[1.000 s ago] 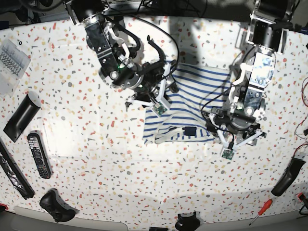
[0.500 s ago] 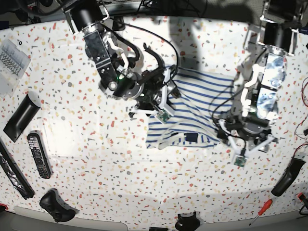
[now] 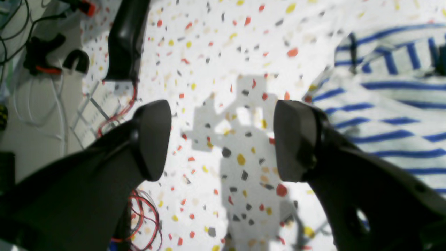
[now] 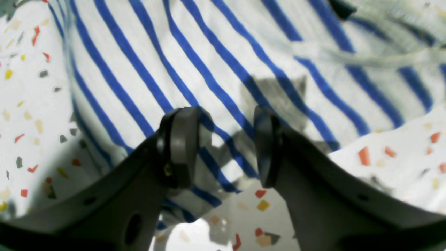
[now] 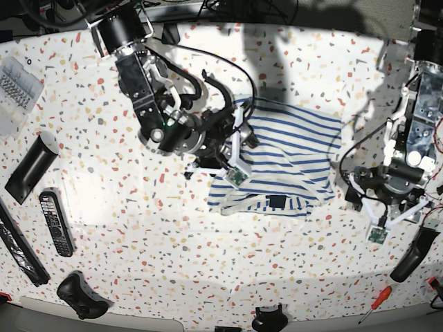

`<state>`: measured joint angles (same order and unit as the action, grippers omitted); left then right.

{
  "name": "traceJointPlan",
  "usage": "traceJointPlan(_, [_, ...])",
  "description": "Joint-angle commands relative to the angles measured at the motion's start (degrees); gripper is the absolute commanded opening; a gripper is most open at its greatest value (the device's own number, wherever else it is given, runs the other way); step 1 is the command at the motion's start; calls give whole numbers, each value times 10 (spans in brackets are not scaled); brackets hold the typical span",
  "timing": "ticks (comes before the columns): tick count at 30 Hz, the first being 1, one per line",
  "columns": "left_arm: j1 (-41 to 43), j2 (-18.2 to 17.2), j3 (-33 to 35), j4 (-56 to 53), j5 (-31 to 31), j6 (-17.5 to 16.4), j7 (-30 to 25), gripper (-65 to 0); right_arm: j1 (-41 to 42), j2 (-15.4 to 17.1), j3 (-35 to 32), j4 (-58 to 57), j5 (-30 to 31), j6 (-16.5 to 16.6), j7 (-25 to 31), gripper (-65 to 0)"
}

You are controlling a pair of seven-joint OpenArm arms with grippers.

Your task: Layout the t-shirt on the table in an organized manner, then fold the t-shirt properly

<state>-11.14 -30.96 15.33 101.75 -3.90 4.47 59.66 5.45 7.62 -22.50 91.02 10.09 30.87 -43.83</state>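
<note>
The t-shirt (image 5: 287, 159), white with thin blue stripes, lies bunched in the middle of the speckled table (image 5: 138, 228), its dark neck label (image 5: 277, 202) near the front edge. My right gripper (image 5: 239, 142) hovers over the shirt's left edge. In the right wrist view that gripper (image 4: 224, 146) has its jaws apart with nothing between them, the striped t-shirt (image 4: 209, 62) just below. My left gripper (image 5: 384, 197) is off the shirt's right side. In the left wrist view it (image 3: 223, 139) is wide open over the bare table (image 3: 226, 52), with the t-shirt (image 3: 390, 115) to its right.
A remote (image 5: 56, 223), long black items (image 5: 30, 168) and a game controller (image 5: 83, 296) lie at the left. A clear parts box (image 5: 15, 86) is far left. A black handle (image 5: 412, 254), red wires (image 3: 143, 216) and a screwdriver (image 5: 374, 304) sit near the right edge.
My left arm has swung to the right, off the shirt, and more of the shirt's right side now shows. The right arm has shifted slightly toward the front.
</note>
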Motion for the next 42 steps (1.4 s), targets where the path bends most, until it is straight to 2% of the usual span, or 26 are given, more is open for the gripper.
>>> traceJointPlan(1, [-7, -7, -3, 15, 3, 9, -13, -233, 14, -2, 5, 29, 9, 1, 16, -396])
traceJointPlan(5, [2, -1, -14, 18, -35, 12, -48, -233, 14, -2, 41, 73, 12, 1, 29, -396])
traceJointPlan(8, [6, 8, -45, 17, -90, -23, -62, -233, 13, -2, 99, 75, 62, 2, 9, -396])
traceJointPlan(10, [13, 13, -76, 17, -148, -66, -71, -233, 14, -2, 146, 75, 105, 3, -10, -396])
traceJointPlan(11, [19, 17, -95, 17, -180, -91, -78, -233, 13, -2, 170, 75, 127, 15, -17, -396])
traceJointPlan(14, [39, 25, -157, 17, -277, -177, -89, -233, 13, -2, 239, 75, 179, 84, -37, -396])
traceJointPlan(16, [53, 27, -199, 17, -325, -218, -87, -233, 13, -3, 279, 75, 204, 91, -59, -396])
traceJointPlan(17, [62, 27, -220, 17, -338, -226, -85, -233, 12, -3, 297, 75, 210, 91, -70, -396])
traceJointPlan(20, [94, 27, -279, 19, -341, -232, -77, -233, 2, -1, 346, 78, 236, 91, -97, -396])
traceJointPlan(24, [156, 27, -337, 40, -341, -242, -78, -233, -33, 11, 385, 95, 261, 91, -106, -396])
traceJointPlan(26, [190, 27, -348, 63, -341, -257, -78, -233, -58, 22, 394, 111, 261, 91, -109, -396])
traceJointPlan(30, [259, 27, -349, 121, -336, -257, -78, -233, -119, 47, 402, 157, 261, 91, -130, -396])
traceJointPlan(35, [354, 27, -360, 185, -330, -238, -72, -233, -215, 76, 412, 245, 262, 91, -171, -396])
traceJointPlan(38, [411, 27, -384, 219, -311, -238, -72, -233, -282, 80, 433, 297, 266, 91, -171, -396])
traceJointPlan(42, [487, 27, -429, 252, -311, -238, -72, -233, -373, 80, 479, 357, 306, 91, -184, -396])
